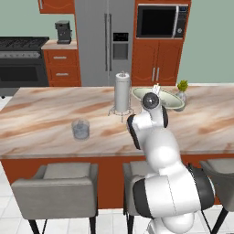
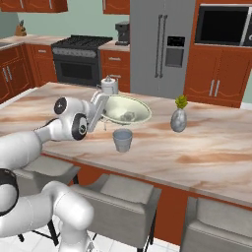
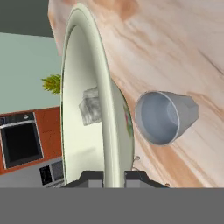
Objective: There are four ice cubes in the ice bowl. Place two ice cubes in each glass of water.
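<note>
Tool [image 3: 114,176] is closed on ice bowl [image 3: 83,131] rim; ice cubes [image 3: 90,106] could be spilled past the glass [image 3: 164,116] if tipped.

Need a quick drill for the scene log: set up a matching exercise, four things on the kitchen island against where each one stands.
Things:
1. ice bowl
2. glass
3. vase
4. paper towel roll

Places:
A. alone on the counter, apart from the rest
B. rim between the claw tips
C. right of the bowl, holding a green sprig
D. upright on a wire stand, next to the bowl

Pairs: 1-B, 2-A, 3-C, 4-D
</note>
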